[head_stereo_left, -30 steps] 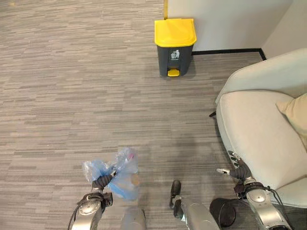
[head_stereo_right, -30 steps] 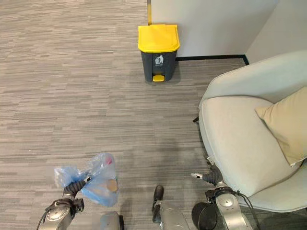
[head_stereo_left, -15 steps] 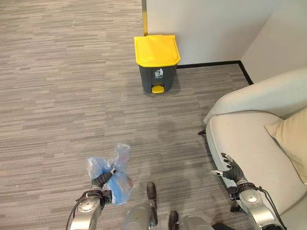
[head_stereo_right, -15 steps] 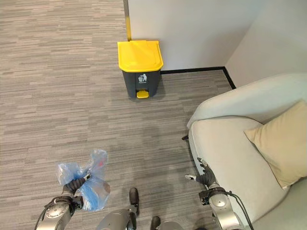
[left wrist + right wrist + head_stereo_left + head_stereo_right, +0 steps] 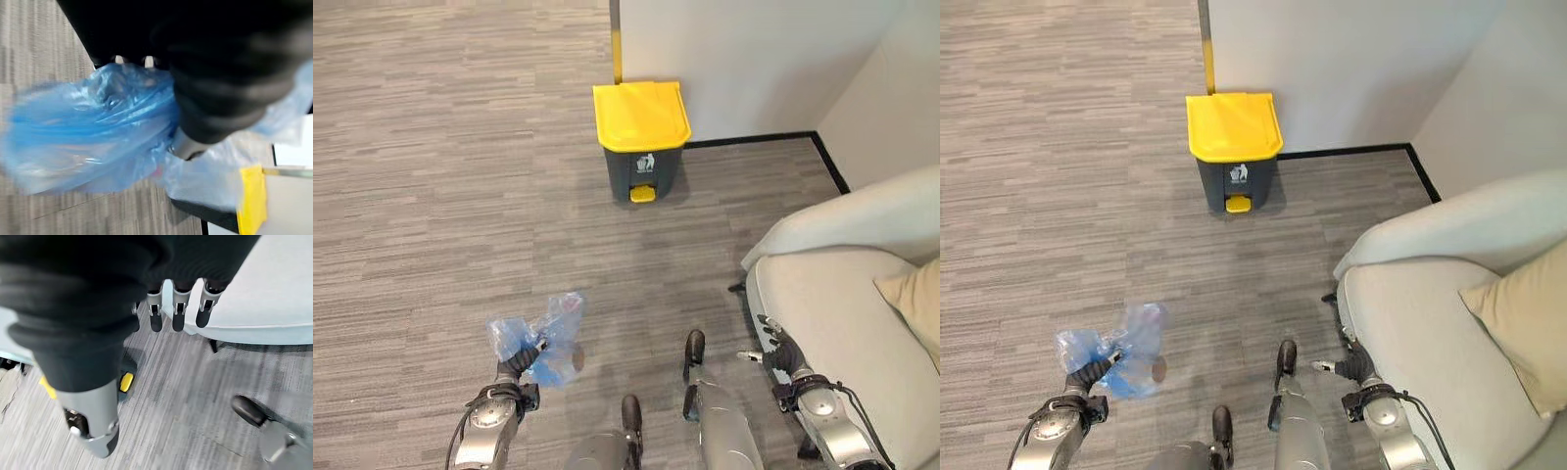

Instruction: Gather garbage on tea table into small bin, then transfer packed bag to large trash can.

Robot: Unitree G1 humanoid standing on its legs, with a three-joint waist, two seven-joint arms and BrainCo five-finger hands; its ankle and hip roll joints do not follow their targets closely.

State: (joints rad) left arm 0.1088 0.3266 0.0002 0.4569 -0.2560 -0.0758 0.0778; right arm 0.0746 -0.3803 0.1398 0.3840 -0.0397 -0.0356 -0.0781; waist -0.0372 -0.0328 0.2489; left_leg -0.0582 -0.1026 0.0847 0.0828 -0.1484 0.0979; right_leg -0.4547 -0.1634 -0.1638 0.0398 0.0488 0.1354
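A blue translucent plastic garbage bag [image 5: 543, 338] hangs in the air at the lower left, and my left hand [image 5: 512, 369] is shut on its gathered neck. Seen from the left wrist, the bag [image 5: 93, 137] bulges past the hand's dark cover. Ahead on the floor by the wall stands the large trash can [image 5: 641, 142], grey with a yellow lid that is down and a yellow pedal. My right hand [image 5: 775, 354] hangs at the lower right beside the armchair, its fingers [image 5: 178, 308] straight and holding nothing.
A light grey armchair [image 5: 862, 294] with a beige cushion [image 5: 1523, 318] takes up the right side, close to my right arm. A white wall with black skirting [image 5: 754, 142] runs behind the can. Grey striped carpet [image 5: 440, 176] stretches between me and the can.
The whole picture has shifted, so the camera moved. The bag sways a little in my left hand; the trash can sits slightly nearer and more to the left in view.
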